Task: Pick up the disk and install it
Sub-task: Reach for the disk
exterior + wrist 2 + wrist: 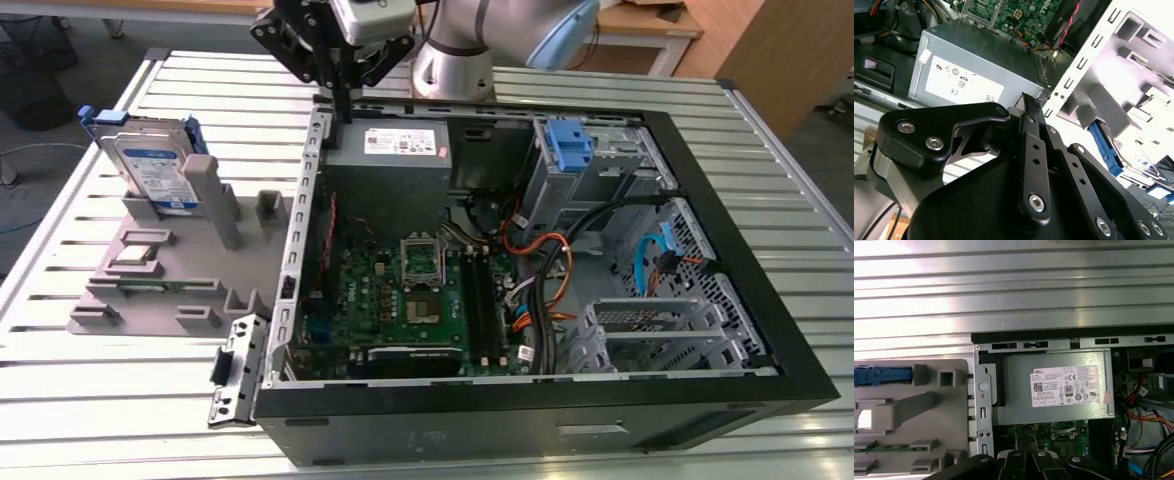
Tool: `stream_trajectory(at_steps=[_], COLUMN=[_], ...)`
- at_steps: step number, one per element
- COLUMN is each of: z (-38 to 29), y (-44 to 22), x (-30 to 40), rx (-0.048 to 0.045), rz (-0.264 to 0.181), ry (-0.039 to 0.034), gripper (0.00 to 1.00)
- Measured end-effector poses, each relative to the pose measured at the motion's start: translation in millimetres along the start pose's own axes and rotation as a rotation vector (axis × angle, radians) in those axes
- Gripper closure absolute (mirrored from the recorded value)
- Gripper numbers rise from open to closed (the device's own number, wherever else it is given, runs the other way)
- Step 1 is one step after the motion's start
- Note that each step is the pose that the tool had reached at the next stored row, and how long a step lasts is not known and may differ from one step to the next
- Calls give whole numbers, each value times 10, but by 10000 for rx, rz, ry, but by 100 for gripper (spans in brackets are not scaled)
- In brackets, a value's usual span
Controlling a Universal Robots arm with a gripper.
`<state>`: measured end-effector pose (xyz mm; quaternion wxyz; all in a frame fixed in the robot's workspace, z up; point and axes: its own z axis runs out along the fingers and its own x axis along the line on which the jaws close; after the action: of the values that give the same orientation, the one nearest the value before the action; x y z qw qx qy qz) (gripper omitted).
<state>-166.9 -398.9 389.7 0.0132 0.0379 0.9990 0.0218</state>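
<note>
The disk (152, 168) stands upright on its edge in a grey holder (147, 285) on the table, at the exterior view's left. It is silver with a white-and-blue label and a blue bracket around it. In the first wrist view its blue upper edge (883, 375) is seen from above. My gripper (343, 115) hangs over the back left corner of the open computer case (534, 400), above the case wall and to the right of the disk. It is well apart from the disk. Its black fingers (1027, 107) lie together with nothing between them.
A grey metal power supply box (398, 152) with a white sticker sits in the case right below the gripper. A tall blue latch piece (567, 146) and drive cages stand on the far side of the case. Cables cross the green motherboard (400, 300). The table is slatted metal.
</note>
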Motion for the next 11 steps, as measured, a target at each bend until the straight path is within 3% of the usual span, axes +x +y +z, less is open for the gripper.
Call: stream_trajectory(at_steps=[11], z=[-1], y=[-4], x=[51], rx=[1], rz=[0], ry=[1], gripper=[89])
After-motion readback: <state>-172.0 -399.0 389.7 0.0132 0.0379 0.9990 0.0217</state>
